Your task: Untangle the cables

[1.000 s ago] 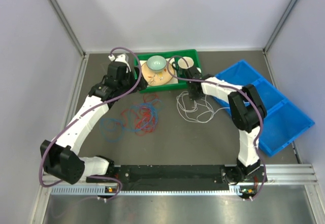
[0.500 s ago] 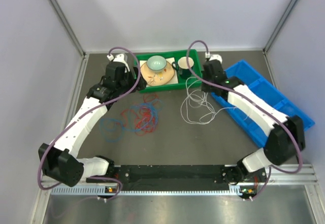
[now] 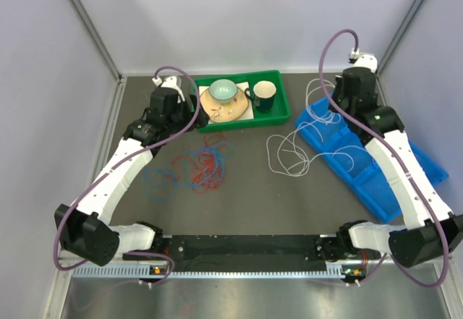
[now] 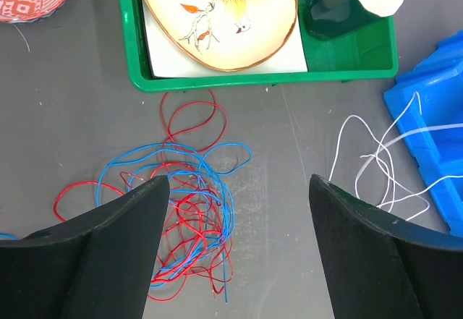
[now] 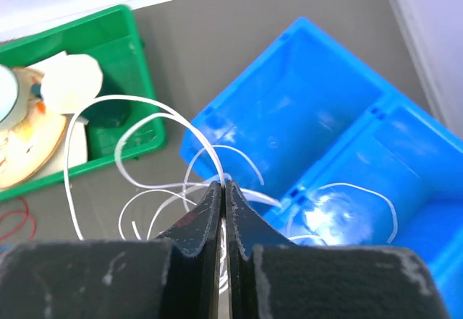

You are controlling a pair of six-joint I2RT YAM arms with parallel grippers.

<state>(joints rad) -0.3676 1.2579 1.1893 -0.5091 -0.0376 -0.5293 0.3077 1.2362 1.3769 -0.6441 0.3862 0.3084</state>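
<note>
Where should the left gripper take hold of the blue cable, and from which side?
I would grip the blue cable at its outer arc on the tangle's right edge in the left wrist view, where no red cable crosses it. Come straight down with the open left gripper, fingers astride the flat-lying strand.

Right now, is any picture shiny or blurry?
Right wrist view: there is a bright glare spot inside the blue bin, and the right gripper, shut on the white cable, looks soft up close. Left wrist view: the dark fingers of the left gripper have fuzzy edges; the red cable and blue cable are sharp. Top external view: even light, no hard shadows.
</note>
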